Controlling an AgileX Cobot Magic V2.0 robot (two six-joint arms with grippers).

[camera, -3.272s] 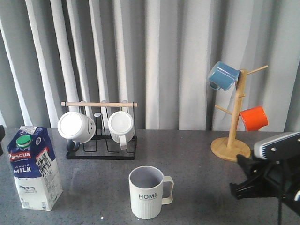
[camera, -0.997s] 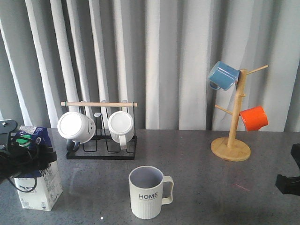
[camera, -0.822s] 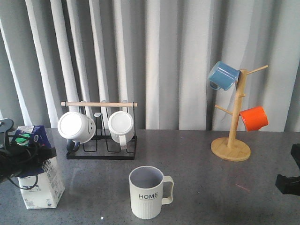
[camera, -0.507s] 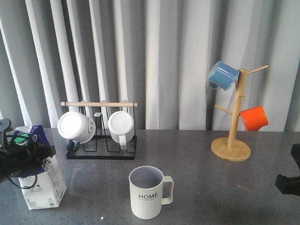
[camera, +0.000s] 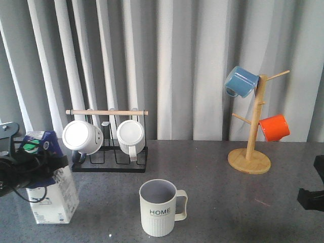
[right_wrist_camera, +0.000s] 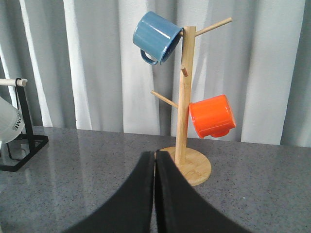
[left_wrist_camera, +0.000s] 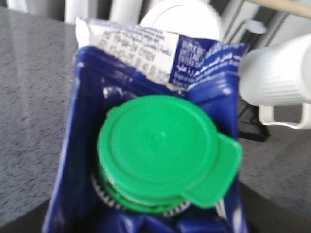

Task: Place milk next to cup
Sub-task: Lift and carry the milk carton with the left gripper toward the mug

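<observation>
The milk, a blue-and-white carton with a green cap, stands at the left of the table, leaning slightly. My left gripper is shut on its upper part. The left wrist view is filled by the carton's gabled top and its green cap. The cup, a cream ribbed mug marked "HOME", stands at the front centre with its handle to the right, well apart from the milk. My right gripper is at the right edge, shut and empty; its fingers are pressed together in the right wrist view.
A black rack with a wooden bar holds two white mugs at the back left, just behind the milk. A wooden mug tree at the back right carries a blue mug and an orange mug.
My left gripper closed on the milk and has carried it rightwards toward the cup, tilting it slightly. The right arm drew back to the right edge early on and has stayed still since.
</observation>
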